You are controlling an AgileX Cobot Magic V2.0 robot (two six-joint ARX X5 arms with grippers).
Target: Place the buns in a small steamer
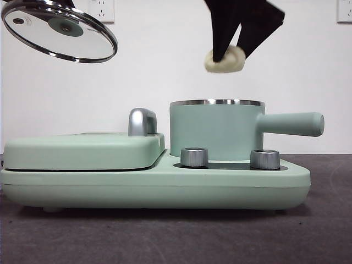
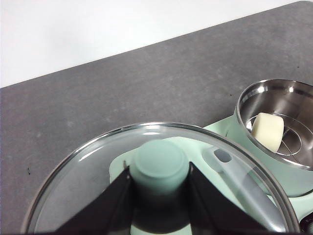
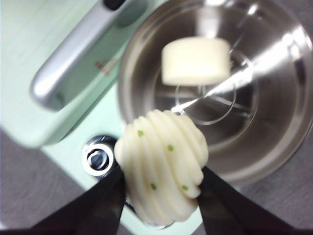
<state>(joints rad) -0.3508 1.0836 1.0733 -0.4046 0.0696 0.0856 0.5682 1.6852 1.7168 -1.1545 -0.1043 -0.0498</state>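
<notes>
Both end effectors (left (image 2: 159, 188), right (image 3: 161, 196)) hang raised, jaws clamped.

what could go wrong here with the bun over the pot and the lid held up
The right hand holds the pleated bun above the pot, near its edge in the wrist view; released now, it might catch the rim. It could also land on the plain bun already inside. The lid hangs tilted in the left hand and could slip.

plain bun (image 3: 195, 60) in steamer (image 1: 216, 129), pleated bun (image 3: 164, 164) above
</notes>
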